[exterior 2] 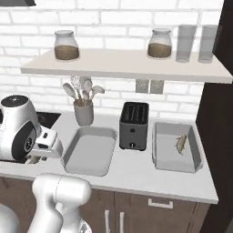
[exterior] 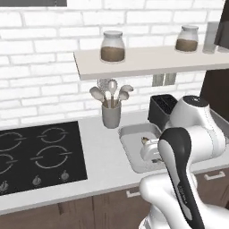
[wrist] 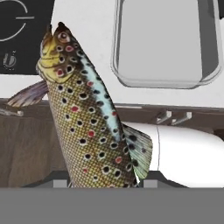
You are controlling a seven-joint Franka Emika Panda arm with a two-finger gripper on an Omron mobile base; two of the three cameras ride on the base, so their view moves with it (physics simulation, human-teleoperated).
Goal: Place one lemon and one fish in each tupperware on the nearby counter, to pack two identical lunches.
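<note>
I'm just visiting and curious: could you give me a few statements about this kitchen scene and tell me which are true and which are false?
1. The gripper is shut on a spotted fish. True.
2. The tupperware left of the toaster has a lemon in it. False: nothing lies in it.
3. A second fish lies in the tupperware right of the toaster. True.
4. The utensil holder stands on the wall shelf. False: it stands on the counter.
</note>
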